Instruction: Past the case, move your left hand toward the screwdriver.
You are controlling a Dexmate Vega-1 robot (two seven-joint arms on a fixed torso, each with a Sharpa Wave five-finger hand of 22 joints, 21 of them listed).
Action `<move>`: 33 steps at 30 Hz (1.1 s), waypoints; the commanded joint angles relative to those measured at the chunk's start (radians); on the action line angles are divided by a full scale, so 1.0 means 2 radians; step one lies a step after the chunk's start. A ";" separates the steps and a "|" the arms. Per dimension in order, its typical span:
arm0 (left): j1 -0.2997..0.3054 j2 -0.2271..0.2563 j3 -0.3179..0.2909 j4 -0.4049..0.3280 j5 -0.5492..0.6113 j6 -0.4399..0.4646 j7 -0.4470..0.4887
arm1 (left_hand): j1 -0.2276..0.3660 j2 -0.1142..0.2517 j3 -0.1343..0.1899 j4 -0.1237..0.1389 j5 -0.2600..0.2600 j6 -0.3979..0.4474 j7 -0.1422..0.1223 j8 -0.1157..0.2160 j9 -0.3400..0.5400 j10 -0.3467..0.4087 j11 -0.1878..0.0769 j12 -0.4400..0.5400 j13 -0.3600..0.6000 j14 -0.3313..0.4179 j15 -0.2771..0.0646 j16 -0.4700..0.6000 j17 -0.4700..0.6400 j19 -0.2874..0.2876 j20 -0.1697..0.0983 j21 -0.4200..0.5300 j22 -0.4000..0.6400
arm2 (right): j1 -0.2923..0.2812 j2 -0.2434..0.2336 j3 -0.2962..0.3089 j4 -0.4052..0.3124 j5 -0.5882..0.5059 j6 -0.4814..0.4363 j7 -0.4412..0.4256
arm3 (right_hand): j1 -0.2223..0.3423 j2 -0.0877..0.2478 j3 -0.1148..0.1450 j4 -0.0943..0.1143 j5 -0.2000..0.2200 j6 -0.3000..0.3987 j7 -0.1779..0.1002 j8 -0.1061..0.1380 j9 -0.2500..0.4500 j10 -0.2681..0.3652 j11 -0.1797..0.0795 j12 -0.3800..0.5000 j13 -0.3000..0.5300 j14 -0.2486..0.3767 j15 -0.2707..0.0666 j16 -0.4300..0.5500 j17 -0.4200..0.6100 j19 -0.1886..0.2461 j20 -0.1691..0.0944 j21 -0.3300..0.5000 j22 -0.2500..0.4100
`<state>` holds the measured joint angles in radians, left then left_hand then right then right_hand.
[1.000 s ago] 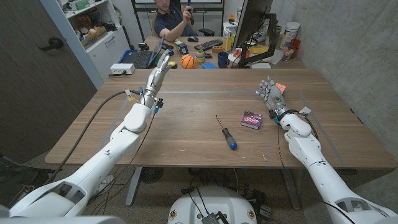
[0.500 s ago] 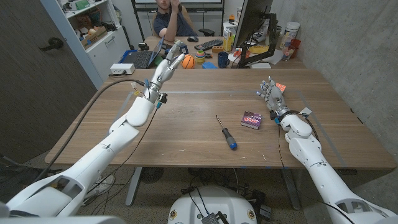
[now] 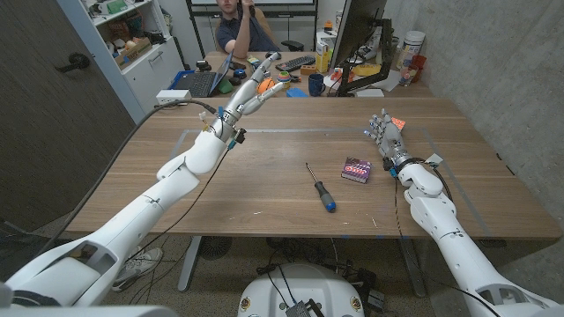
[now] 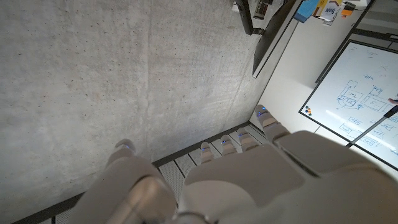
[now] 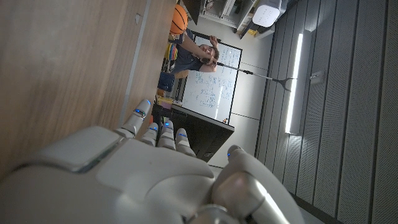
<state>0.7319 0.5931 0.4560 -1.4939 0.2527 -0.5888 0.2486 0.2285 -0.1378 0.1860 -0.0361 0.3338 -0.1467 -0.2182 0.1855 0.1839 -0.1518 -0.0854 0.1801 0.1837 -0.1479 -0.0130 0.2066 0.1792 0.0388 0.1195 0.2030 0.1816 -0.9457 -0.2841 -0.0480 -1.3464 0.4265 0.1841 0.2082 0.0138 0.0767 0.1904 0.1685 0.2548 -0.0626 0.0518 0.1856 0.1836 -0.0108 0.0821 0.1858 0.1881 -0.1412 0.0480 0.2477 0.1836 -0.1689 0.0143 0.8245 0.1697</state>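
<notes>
A screwdriver (image 3: 320, 187) with a black shaft and blue handle lies on the wooden table (image 3: 264, 189) near its middle. Just right of it sits a small dark case (image 3: 356, 169) with pink print. My left hand (image 3: 256, 86) is raised above the table's far left part, fingers spread and pointing away, holding nothing; it is well back and left of the screwdriver. My left hand (image 4: 236, 180) faces a concrete wall in the left wrist view. My right hand (image 3: 385, 134) stands open at the right, behind the case; the right hand (image 5: 149, 168) holds nothing.
Behind the table stands a desk with a laptop (image 3: 198, 84), a keyboard (image 3: 294, 62), an orange ball (image 3: 266, 86) and a monitor (image 3: 357, 35). A person (image 3: 242, 26) sits behind it. A shelf (image 3: 132, 35) is at the far left.
My left arm has swung rightward and extended over the table's far edge, with its hand turning. The right hand, case and screwdriver have stayed put.
</notes>
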 commanded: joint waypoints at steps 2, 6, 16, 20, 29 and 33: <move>-0.021 0.006 0.022 -0.013 0.068 -0.010 -0.008 | 0.011 -0.002 0.000 -0.006 0.003 -0.009 -0.001 0.000 0.002 -0.005 -0.006 0.001 0.002 -0.007 0.000 -0.002 0.001 -0.001 -0.004 -0.001 0.001 | -0.004 0.001 0.002 -0.002 0.003 -0.002 0.001 | 0.001 0.017 -0.001 0.001 0.004 -0.004 -0.001 0.003 0.002 -0.001 0.004 0.003 0.002 -0.003 0.002 -0.001 0.001 -0.023 0.002 -0.002 0.002; -0.026 0.011 0.028 -0.023 0.099 -0.008 -0.008 | 0.016 -0.003 -0.001 -0.009 0.004 -0.012 -0.001 0.000 0.002 -0.005 -0.017 0.001 0.002 -0.007 0.001 -0.001 0.001 0.001 -0.003 0.000 0.001 | -0.003 0.001 0.002 -0.001 0.003 -0.001 0.003 | 0.001 0.017 -0.002 0.001 0.004 -0.004 -0.001 0.003 0.002 0.000 0.004 0.003 0.002 -0.003 0.002 -0.001 0.001 -0.023 0.002 -0.003 0.002; -0.037 0.023 0.045 -0.046 0.160 -0.005 -0.015 | 0.022 -0.004 -0.004 -0.013 0.004 -0.016 -0.001 0.001 0.002 -0.009 -0.014 0.001 0.002 -0.012 0.000 -0.003 0.001 0.000 -0.007 -0.001 0.001 | -0.001 0.002 0.002 0.004 0.002 0.001 0.004 | 0.000 0.017 -0.004 0.001 0.004 -0.004 -0.001 0.003 0.002 0.000 0.004 0.003 0.002 -0.002 0.002 -0.001 0.001 -0.023 0.002 -0.005 0.002; -0.045 0.029 0.055 -0.052 0.165 -0.003 -0.039 | 0.024 -0.004 -0.005 -0.014 0.005 -0.017 -0.001 0.001 0.002 -0.010 -0.014 0.001 0.002 -0.012 0.000 -0.003 0.001 -0.001 -0.008 -0.002 0.001 | 0.000 0.004 0.003 0.008 0.006 0.002 0.007 | 0.000 0.016 -0.005 0.001 0.004 -0.004 -0.001 0.003 0.002 0.000 0.004 0.003 0.002 -0.002 0.002 -0.001 0.001 -0.023 0.002 -0.006 0.002; -0.055 0.038 0.078 -0.071 0.201 0.018 -0.084 | 0.035 -0.004 -0.008 -0.019 0.006 -0.023 -0.001 0.001 0.002 -0.011 -0.011 0.001 0.002 -0.007 -0.004 0.000 0.001 -0.005 -0.025 -0.004 0.001 | 0.001 0.007 0.005 0.013 0.007 0.001 0.007 | -0.001 0.016 -0.006 0.001 0.004 -0.004 -0.001 0.003 0.002 0.000 0.004 0.003 0.002 -0.002 0.002 -0.002 0.001 -0.023 0.003 -0.008 0.002; -0.060 0.039 0.087 -0.072 0.209 0.018 -0.095 | 0.037 -0.004 -0.008 -0.020 0.007 -0.025 -0.001 0.001 0.002 -0.012 -0.010 0.001 0.002 -0.005 -0.005 0.001 0.001 -0.003 -0.025 -0.003 0.001 | 0.002 0.007 0.005 0.014 0.008 0.000 0.007 | -0.001 0.016 -0.007 0.002 0.004 -0.004 -0.001 0.003 0.002 0.000 0.003 0.003 0.002 -0.002 0.002 -0.002 0.001 -0.022 0.003 -0.008 0.002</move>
<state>0.6354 0.6570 0.5841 -1.6087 0.5989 -0.5780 0.1326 0.2917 -0.1432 0.1681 -0.0705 0.3416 -0.1681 -0.2181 0.1855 0.1838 -0.1673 -0.1057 0.1801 0.1836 -0.1615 -0.0195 0.2066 0.1791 0.0281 0.0729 0.1953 0.1818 -0.9456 -0.2743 -0.0414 -1.3270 0.4377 0.1879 0.2199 0.0138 0.0767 0.1794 0.1711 0.2591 -0.0626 0.0518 0.1856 0.1836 -0.0108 0.0820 0.1858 0.1881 -0.1412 0.0480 0.2477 0.1836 -0.1726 0.0180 0.8091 0.1696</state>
